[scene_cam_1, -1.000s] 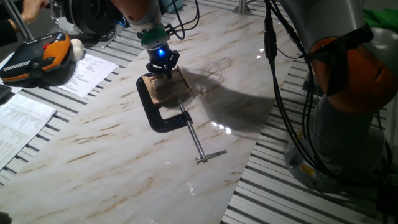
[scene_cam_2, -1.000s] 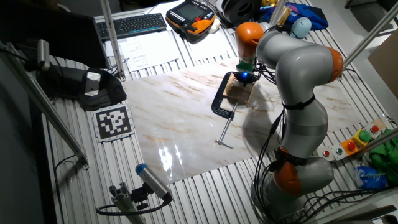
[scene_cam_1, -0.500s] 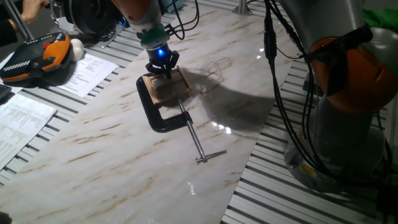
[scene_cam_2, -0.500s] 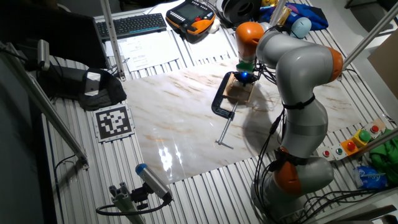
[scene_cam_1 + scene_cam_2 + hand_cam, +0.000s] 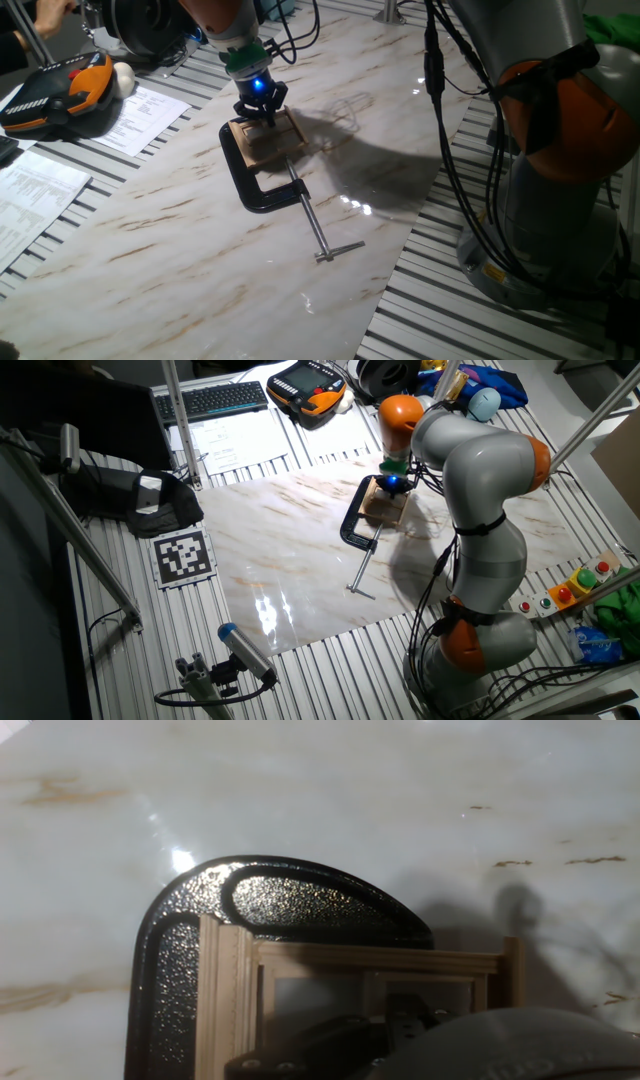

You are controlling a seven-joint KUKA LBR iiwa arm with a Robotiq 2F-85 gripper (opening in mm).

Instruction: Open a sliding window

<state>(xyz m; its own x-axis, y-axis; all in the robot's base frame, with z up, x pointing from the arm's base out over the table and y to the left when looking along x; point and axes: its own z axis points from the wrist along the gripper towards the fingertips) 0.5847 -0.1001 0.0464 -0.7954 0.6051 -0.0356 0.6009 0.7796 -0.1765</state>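
The sliding window (image 5: 272, 141) is a small tan wooden frame lying flat on the marble table top (image 5: 180, 250). It is held in the jaw of a black C-clamp (image 5: 250, 186) whose long steel screw (image 5: 318, 232) points toward the front. My gripper (image 5: 264, 116) stands straight down on the window's far part, fingers close together, with a blue light above them. In the other fixed view the gripper (image 5: 392, 486) sits over the window (image 5: 385, 510) beside the clamp (image 5: 352, 530). The hand view shows the wooden frame (image 5: 380, 960), the clamp (image 5: 290, 900), and dark fingertips (image 5: 400, 1015) inside the frame.
An orange and black teach pendant (image 5: 60, 90) and papers (image 5: 140, 115) lie at the far left. The robot's base (image 5: 560, 190) and cables stand at the right. A keyboard (image 5: 220, 398), a printed marker tag (image 5: 182, 555) and a button box (image 5: 575, 582) lie around the marble top.
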